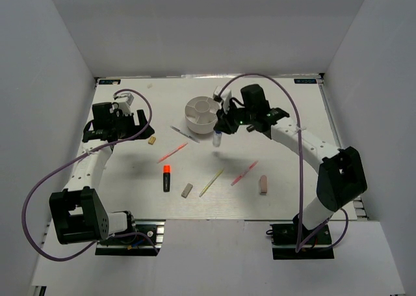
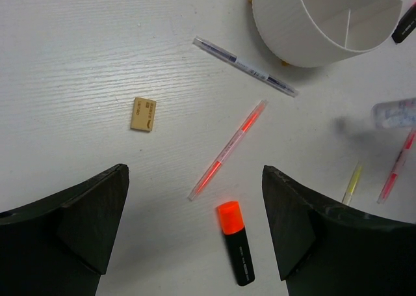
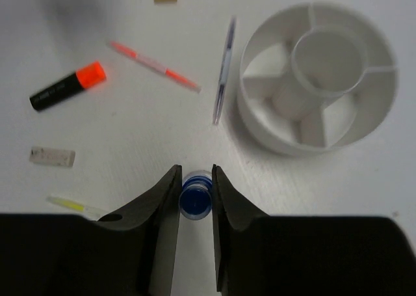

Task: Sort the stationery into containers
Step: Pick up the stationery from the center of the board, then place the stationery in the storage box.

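Stuff scattered over the tabletop first. There's a grey pen [image 1: 184, 134] lying slanted just beside the tub's left-near side, close to the wall, though I can't tell if it touches. Nearer the left edge there's a beige eraser [image 2: 143, 114] on its own. A pink pen [image 2: 227, 149] lies diagonally between that eraser and a black highlighter with an orange cap [image 2: 235, 242], cap pointing to the far edge. Toward the near edge, running left to right, are a grey eraser [image 1: 186, 190], a yellow pen [image 1: 211, 182], a 2nd pink pen [image 1: 244, 173] and a pink eraser [image 1: 263, 184], all apart from each other.

The round white tub [image 3: 260, 134] sits by the middle of the far edge, with a round cup in the centre and wedge compartments around it.

The tiny bottle [image 3: 195, 200] has a clear body and blue cap and is held upright in the air, just on the near side of the tub, right of the grey pen. The right gripper [image 3: 195, 175] has both fingers clamped on it from either side. Its base is clear of the tabletop.

The left gripper [image 2: 195, 172] hangs over the left half with its fingers spread wide, nothing between them, well away from the tub.
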Available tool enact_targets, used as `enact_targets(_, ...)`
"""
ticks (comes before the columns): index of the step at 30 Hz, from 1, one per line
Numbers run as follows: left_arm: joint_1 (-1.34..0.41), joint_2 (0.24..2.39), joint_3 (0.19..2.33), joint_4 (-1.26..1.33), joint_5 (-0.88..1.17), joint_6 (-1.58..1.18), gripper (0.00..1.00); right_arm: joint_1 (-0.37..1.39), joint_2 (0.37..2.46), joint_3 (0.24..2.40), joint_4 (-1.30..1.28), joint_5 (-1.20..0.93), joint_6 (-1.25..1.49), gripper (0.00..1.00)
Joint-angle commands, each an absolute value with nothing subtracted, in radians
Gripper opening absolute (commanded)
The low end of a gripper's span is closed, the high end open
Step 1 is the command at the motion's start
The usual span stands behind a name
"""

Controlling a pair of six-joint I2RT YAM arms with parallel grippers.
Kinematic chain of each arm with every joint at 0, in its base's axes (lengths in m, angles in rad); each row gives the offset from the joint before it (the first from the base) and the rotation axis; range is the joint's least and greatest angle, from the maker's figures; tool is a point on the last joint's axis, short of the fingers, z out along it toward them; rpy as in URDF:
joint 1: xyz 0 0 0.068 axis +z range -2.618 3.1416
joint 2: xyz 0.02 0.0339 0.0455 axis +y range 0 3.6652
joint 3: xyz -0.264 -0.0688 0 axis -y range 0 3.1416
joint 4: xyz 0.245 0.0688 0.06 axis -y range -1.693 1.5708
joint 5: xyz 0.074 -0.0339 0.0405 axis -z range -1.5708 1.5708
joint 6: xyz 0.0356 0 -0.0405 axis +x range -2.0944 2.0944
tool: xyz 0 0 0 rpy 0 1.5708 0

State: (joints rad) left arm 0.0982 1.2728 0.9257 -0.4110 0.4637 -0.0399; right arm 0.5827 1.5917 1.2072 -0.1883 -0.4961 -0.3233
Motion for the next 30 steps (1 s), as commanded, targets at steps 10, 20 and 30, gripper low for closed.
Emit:
enact_targets(10, 0.097, 1.253, 0.956, -0.405, 0.594, -0.048, 0.98, 0.581, 1.716, 1.782, -0.153, -0.456, -0.238, 0.00)
enact_targets(20, 0.097, 1.243, 0.966, -0.417, 0.528, -0.021, 0.97, 0.578, 1.893, 1.879, -0.121, -0.399, -0.248, 0.00)
enact_targets(30, 0.097, 1.247, 0.948, -0.405, 0.523, -0.020, 0.97, 0.578, 1.913, 1.848, -0.127, -0.370, -0.281, 0.00)
